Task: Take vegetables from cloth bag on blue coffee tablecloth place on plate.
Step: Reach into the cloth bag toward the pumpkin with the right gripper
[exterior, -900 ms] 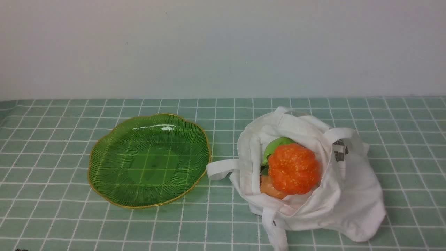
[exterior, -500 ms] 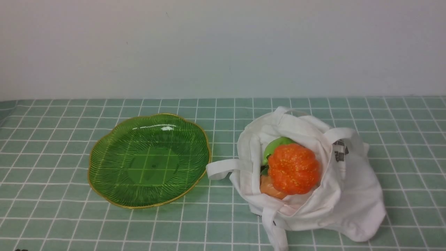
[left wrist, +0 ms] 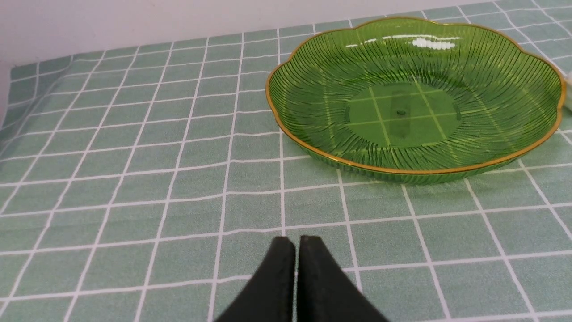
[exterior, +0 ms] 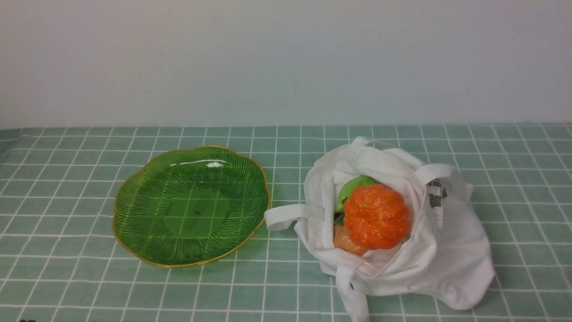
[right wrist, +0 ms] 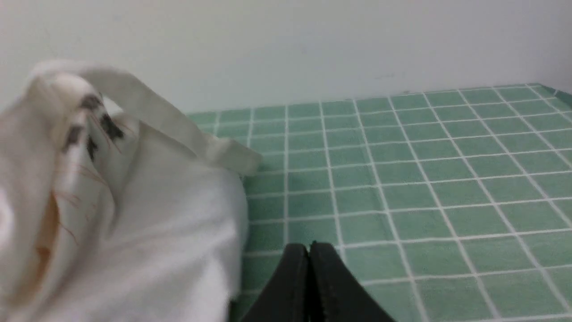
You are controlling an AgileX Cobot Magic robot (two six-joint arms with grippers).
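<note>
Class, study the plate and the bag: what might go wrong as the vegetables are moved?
1. The pumpkin overlaps the green vegetable, so lifting it may disturb that one.
2. The bag is soft and slumped; its cloth may snag or drag.
3. One strap reaches toward the plate and might catch a tool.

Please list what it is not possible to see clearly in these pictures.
- Front view: the underside of the pumpkin, hidden by its own body.
- Front view: the tan-orange vegetable, partly covered by the pumpkin.
- Front view: the deep inside of the cloth bag, hidden by its fabric.
- Right wrist view: the bag's dark print, blurred.
</note>
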